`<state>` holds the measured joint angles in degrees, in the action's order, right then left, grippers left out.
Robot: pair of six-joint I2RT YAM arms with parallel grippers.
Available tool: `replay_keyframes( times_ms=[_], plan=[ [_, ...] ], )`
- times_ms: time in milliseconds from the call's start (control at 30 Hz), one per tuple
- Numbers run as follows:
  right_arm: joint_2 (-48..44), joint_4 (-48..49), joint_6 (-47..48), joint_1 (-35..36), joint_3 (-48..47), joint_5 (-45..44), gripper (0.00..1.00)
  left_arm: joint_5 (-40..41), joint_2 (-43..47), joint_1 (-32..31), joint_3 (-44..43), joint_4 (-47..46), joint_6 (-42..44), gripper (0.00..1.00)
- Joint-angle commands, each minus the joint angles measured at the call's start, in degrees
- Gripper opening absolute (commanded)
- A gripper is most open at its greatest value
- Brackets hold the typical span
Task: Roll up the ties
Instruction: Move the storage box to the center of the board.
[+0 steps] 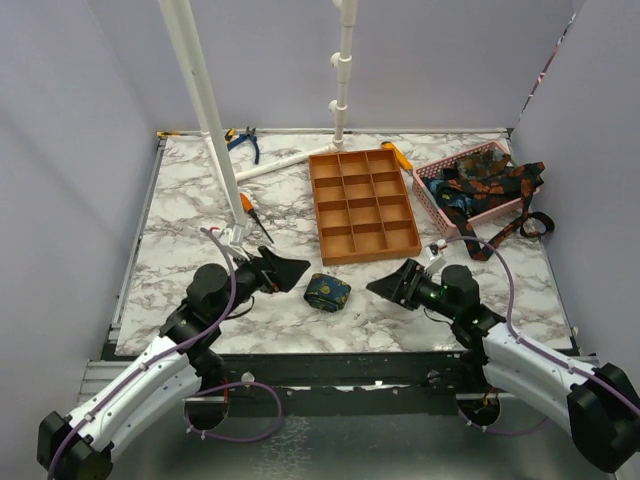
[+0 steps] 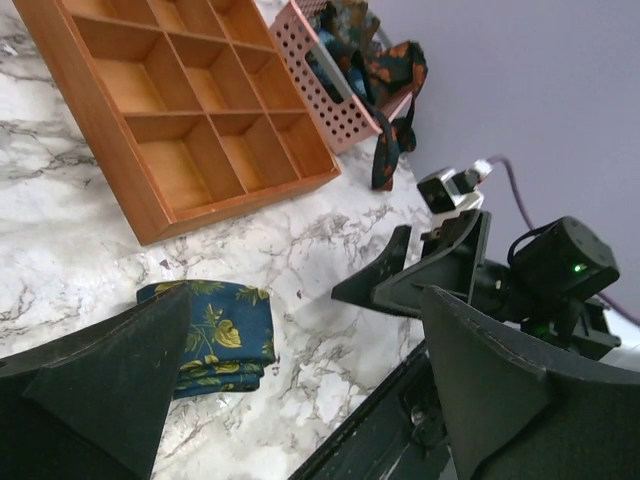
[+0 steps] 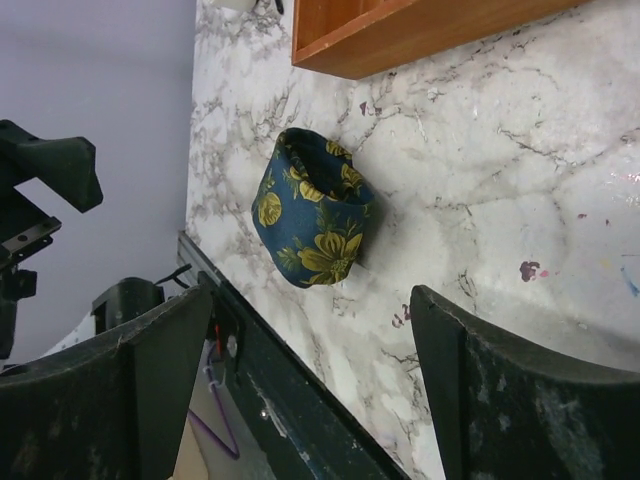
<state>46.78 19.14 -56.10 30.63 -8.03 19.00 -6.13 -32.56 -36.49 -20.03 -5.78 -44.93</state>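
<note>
Pincer jaws are seen spread apart on both arms: the left pincer [image 1: 287, 270] and the right pincer [image 1: 392, 284] are clamped on nothing. A rolled tie [image 1: 328, 292] is laid on the marble table [image 1: 170, 232] between the two pincers, touched by neither. Beyond the right pincer an orange tray [image 1: 362, 203] is set, and loose ties [image 1: 490, 180] are heaped in a pink basket [image 1: 428, 197] further right.

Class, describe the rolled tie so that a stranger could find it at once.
Find the orange tray on the marble table. Just in front of its near edge lies the rolled tie. It is a compact navy bundle with yellow flowers, unlike the loose ties in the pink basket.
</note>
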Motion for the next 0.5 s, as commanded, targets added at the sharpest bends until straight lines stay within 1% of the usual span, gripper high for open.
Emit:
replay_keyframes(
  times_ms=[0,100,167,267,333,400,467],
  plan=[
    [-0.12,7.75,-5.37,-0.13,1.46,3.27,0.86,5.61,6.68,0.19,3.19,-1.9,-2.17,0.97],
    [0.14,3.0,-2.78,-0.16,0.35,4.74,0.87,10.01,9.46,0.19,4.76,0.08,-3.73,0.99],
    [-0.31,2.33,-1.92,-0.13,0.48,4.92,0.87,10.34,7.65,0.19,4.53,2.42,-3.87,0.99],
    [-2.7,0.63,-1.58,-0.13,1.21,2.76,0.88,6.43,0.16,0.19,2.08,3.83,-2.48,0.99],
    [-3.43,-0.71,-0.55,-0.13,1.07,1.44,0.88,3.72,-7.01,0.32,-1.41,6.54,0.65,0.99],
    [-2.79,-3.45,1.29,-0.11,-0.45,0.36,0.88,2.07,-12.8,0.73,-4.8,8.29,2.8,0.99],
    [-1.11,-5.84,3.56,-0.05,-3.25,0.39,0.89,0.68,-16.21,1.52,-7.17,7.88,3.16,0.98]
  ],
)
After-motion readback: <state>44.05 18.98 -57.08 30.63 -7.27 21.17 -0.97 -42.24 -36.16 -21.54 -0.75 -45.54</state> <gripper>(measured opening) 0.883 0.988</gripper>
